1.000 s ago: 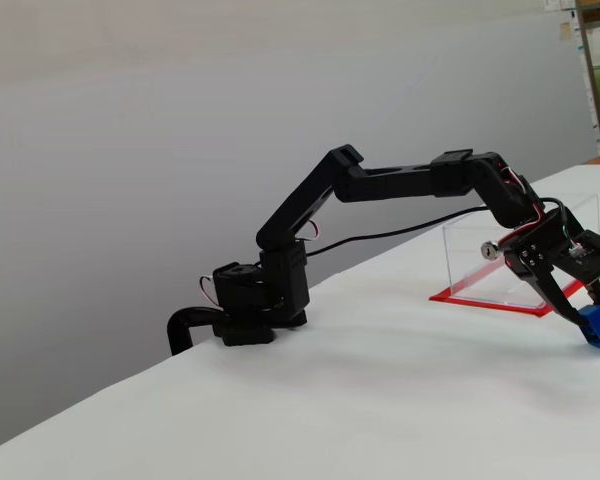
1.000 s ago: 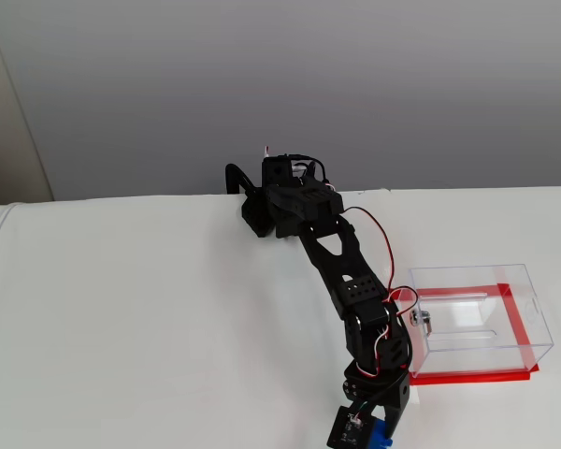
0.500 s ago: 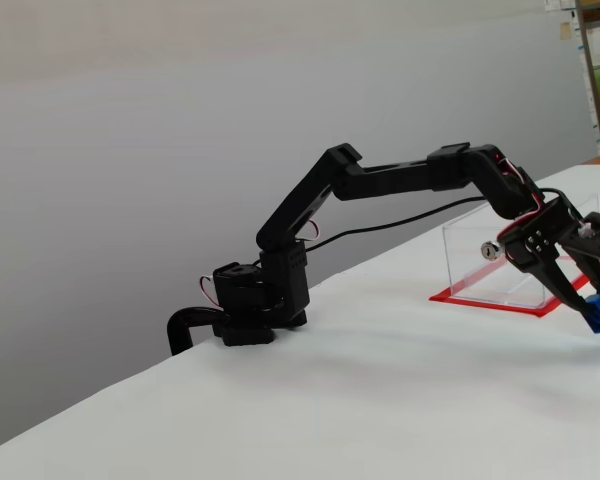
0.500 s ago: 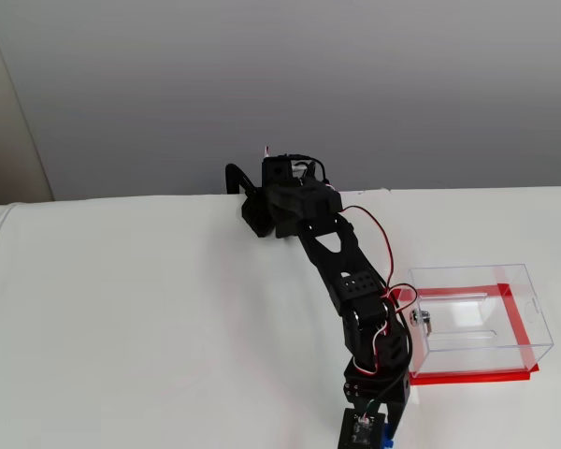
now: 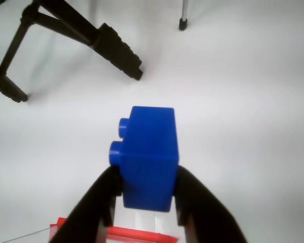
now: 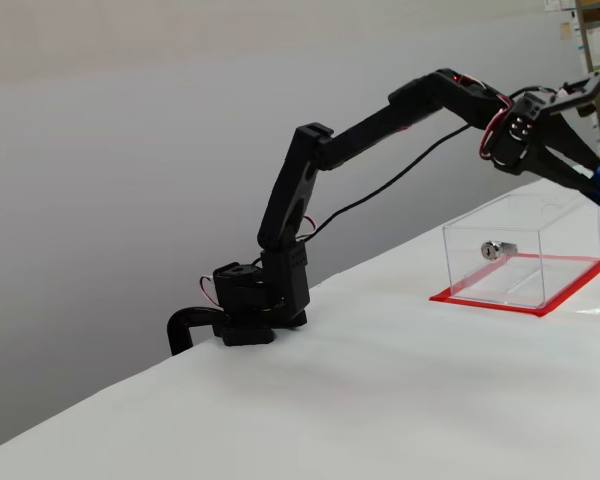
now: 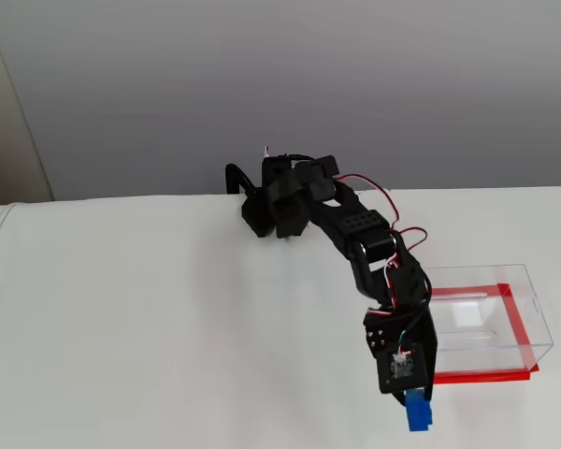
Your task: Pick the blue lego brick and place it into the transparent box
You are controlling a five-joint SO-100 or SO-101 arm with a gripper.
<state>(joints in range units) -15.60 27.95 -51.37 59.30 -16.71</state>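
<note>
No text, label, brand, number or sign can be read in any of the views (the surfaces in sight are plain and unmarked).

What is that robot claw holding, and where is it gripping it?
The blue lego brick, pinched on two opposite side faces by the gripper fingers, studs pointing sideways.
</note>
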